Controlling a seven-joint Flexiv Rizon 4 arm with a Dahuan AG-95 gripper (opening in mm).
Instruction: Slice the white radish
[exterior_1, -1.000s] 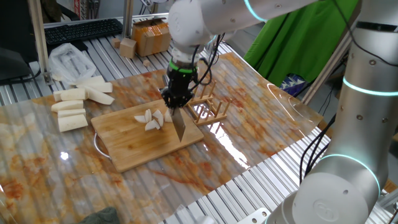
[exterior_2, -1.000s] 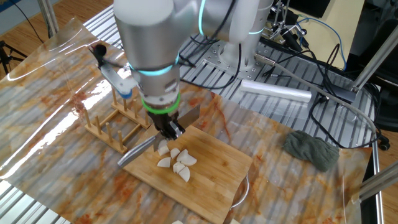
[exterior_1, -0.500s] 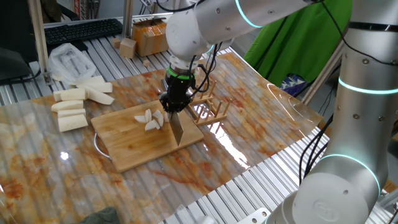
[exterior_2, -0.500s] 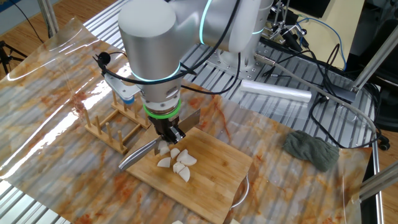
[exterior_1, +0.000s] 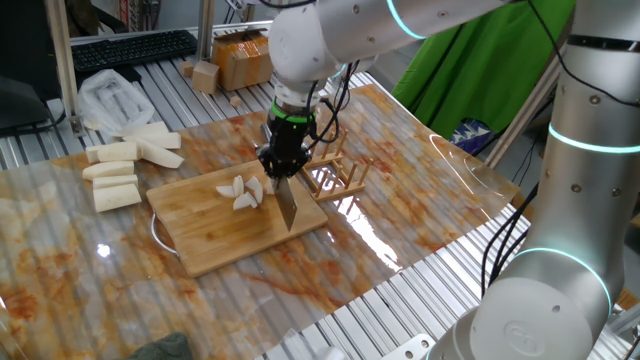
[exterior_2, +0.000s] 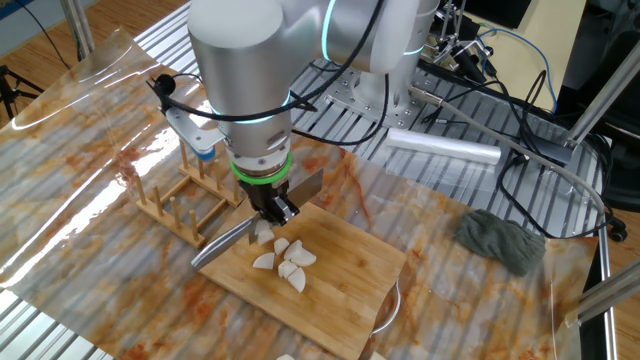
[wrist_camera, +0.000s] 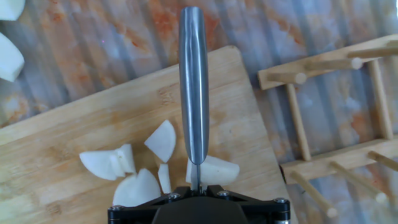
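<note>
The white radish lies as several thin pale slices on the wooden cutting board. My gripper is shut on a steel knife right beside them. In the hand view the knife's handle points away from me, its blade back under my gripper, edge down. One slice lies to its right and the others to its left, while my gripper clamps the blade's handle end. From the other side the knife reaches past the board's corner, next to the slices.
A wooden peg rack stands just beyond the board's right edge. Longer radish sticks and a plastic bag lie at the left. A cardboard box sits at the back, a grey cloth in front of the board's near side.
The arm's upper part has shifted slightly. The knife and gripper stay in about the same spot by the slices, which have not moved.
</note>
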